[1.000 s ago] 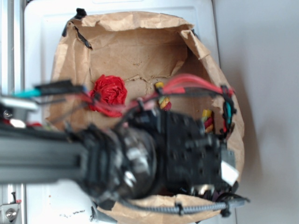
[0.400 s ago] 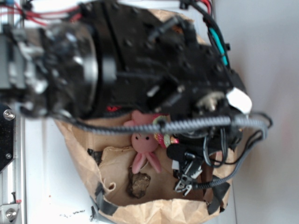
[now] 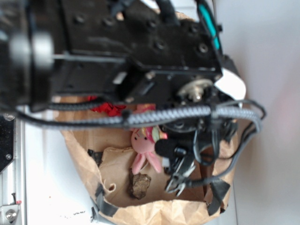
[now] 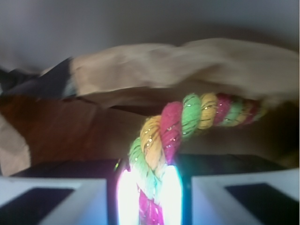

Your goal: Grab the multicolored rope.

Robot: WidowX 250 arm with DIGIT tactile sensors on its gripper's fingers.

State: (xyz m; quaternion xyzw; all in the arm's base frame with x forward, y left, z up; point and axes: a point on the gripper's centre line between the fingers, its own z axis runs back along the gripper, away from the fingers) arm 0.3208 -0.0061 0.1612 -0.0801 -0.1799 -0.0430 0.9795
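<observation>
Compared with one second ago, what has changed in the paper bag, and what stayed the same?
The arm swung from the bag's lower part to its upper part, uncovering the pink bunny and brown lump. The wrist view shows the multicolored rope between the end effector fingers. The paper bag stayed put.

Your arm (image 3: 122,56) covers the upper half of the exterior view, over the paper bin (image 3: 154,211) on the table (image 3: 47,178). Inside the bin: plush bunny (image 3: 144,149) mid-floor, rock-like lump (image 3: 139,184) just below it, paper ball (image 3: 108,108) up-left of the bunny — partly under the arm. Gripper (image 3: 177,183) sits right of the bunny, near the lump. Wrist view: rope (image 4: 173,131) runs between the fingers (image 4: 47,201) — bin wall behind it.
</observation>
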